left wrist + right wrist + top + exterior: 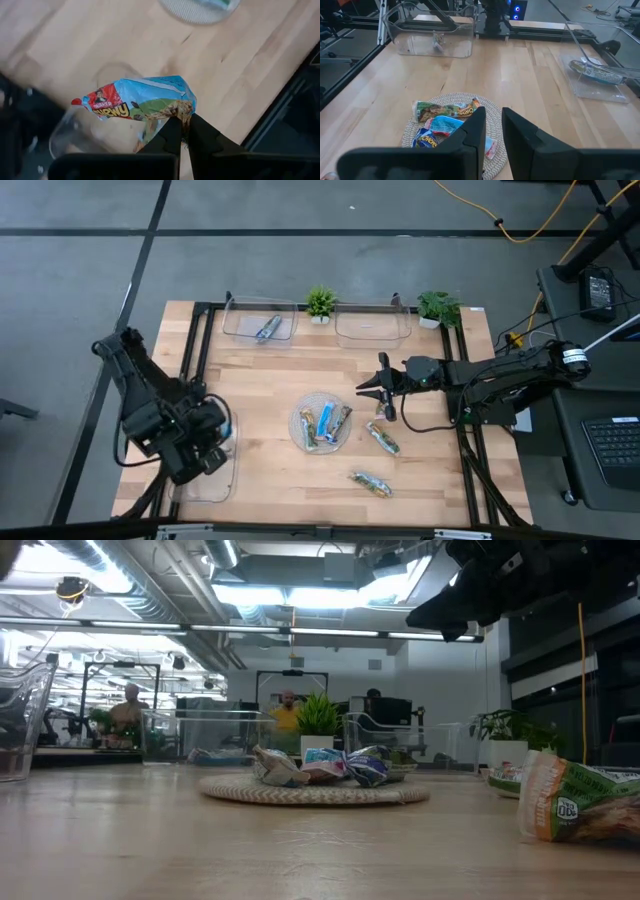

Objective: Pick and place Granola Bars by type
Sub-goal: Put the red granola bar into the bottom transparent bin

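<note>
Blue-wrapped bar [142, 102] in left pincer [183, 131]

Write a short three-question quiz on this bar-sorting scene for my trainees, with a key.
1. True or false: the left gripper has its jaws shut on a granola bar.
2. How many loose bars lie on the bare table? A one, B three, C four.
3. Fill in: the right gripper, holding nothing, hangs beside the round ___.

Key: 1 true; 2 B; 3 plate.
</note>
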`<state>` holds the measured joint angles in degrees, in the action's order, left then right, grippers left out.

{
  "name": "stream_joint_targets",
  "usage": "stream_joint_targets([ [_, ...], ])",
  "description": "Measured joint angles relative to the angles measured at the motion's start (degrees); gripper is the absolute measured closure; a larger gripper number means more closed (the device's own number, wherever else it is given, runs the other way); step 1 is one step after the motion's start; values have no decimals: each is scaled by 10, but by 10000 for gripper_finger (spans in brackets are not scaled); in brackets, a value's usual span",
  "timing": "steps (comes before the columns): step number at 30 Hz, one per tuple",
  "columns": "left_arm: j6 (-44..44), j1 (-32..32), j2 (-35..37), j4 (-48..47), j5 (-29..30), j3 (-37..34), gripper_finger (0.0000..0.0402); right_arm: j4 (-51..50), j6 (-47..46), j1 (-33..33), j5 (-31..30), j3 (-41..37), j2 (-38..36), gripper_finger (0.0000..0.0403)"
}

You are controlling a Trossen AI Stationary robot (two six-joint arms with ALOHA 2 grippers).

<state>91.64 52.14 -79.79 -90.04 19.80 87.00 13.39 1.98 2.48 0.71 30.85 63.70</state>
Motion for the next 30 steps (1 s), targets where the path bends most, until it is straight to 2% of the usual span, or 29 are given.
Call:
stream_joint_targets([
  [11,165,82,-7,15,-63,-68,396,0,0,0,0,0,0,336],
  [17,204,108,-8,59,-68,-98,396,0,0,0,0,0,0,336],
  [22,243,121,-8,82,-97,-124,395,0,0,0,0,0,0,336],
  [30,248,128,-8,169,-110,-177,396,0,0,0,0,0,0,336],
])
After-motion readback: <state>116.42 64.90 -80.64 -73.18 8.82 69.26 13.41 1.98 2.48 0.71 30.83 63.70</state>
